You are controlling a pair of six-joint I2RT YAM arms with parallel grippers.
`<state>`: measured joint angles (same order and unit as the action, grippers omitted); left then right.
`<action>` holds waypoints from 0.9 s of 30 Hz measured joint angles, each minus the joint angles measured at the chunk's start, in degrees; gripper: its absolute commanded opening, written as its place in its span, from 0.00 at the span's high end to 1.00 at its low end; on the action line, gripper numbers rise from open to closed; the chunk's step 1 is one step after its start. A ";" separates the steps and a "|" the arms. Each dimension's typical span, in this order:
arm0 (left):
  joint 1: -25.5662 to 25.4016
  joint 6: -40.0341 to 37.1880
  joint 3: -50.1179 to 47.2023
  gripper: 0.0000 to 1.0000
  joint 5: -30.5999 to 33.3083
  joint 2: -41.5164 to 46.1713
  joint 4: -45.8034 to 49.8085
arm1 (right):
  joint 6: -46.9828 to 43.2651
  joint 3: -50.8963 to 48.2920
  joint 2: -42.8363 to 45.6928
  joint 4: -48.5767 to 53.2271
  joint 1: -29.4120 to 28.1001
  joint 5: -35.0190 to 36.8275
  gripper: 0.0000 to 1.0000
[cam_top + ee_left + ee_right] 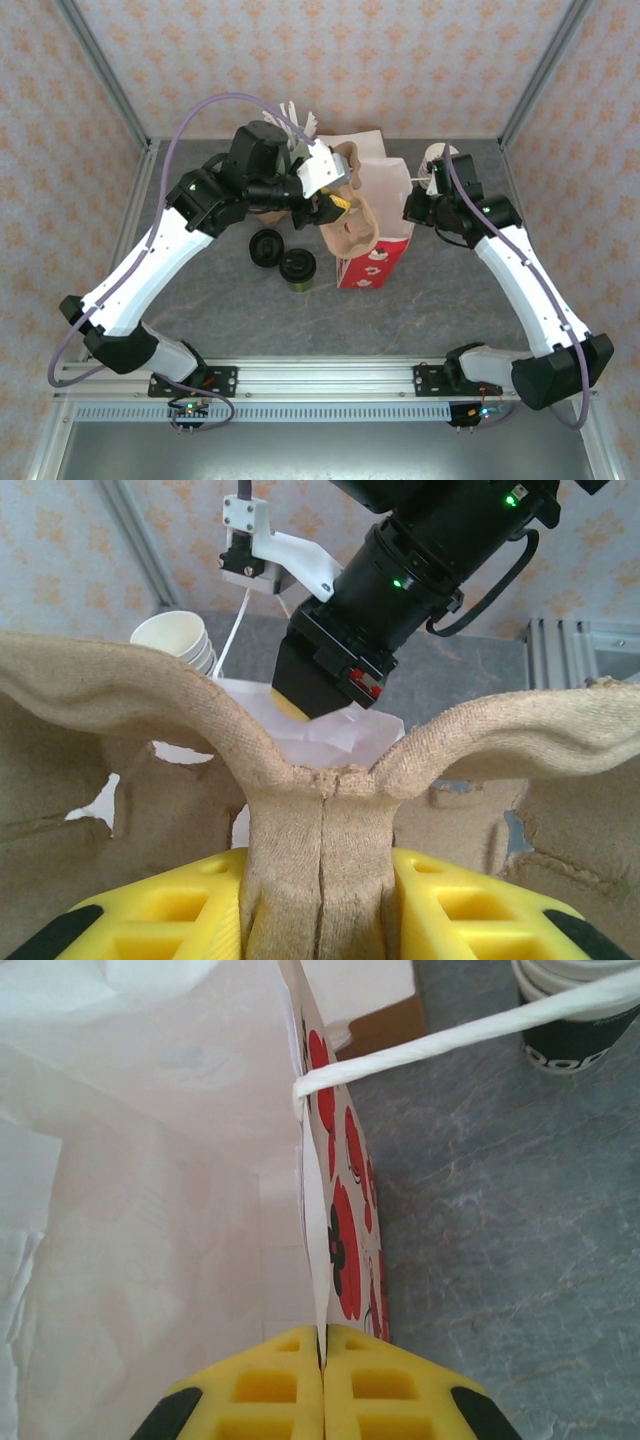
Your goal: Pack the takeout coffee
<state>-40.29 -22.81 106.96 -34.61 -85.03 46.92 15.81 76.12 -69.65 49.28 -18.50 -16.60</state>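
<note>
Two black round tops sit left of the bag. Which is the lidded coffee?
The coffee is the one nearer the bag: olive-green side below its lid. The lid piece is low, all black.

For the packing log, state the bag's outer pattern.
The bag is white with red flowers, clearest in right wrist view.

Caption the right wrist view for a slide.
Right end effector shut on the red-and-white bag wall, paper cups beyond.

Bag mouth open, cup stack cropped at top edge
</note>
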 measured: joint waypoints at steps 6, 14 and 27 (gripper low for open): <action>-0.63 4.96 4.55 0.62 -1.57 -4.44 0.35 | -3.96 2.60 1.49 5.16 -2.34 -1.88 0.99; -1.36 9.64 8.31 0.61 -5.01 -7.93 3.98 | -8.50 3.78 2.54 8.83 -6.58 -1.92 0.99; -1.36 12.83 12.41 0.61 -7.30 -13.84 12.57 | -13.53 3.78 2.97 9.09 -6.60 -2.51 0.99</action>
<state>-41.65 -9.98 119.37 -41.91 -98.87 59.48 2.28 79.90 -66.67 58.37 -25.10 -19.11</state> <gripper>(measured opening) 0.391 0.068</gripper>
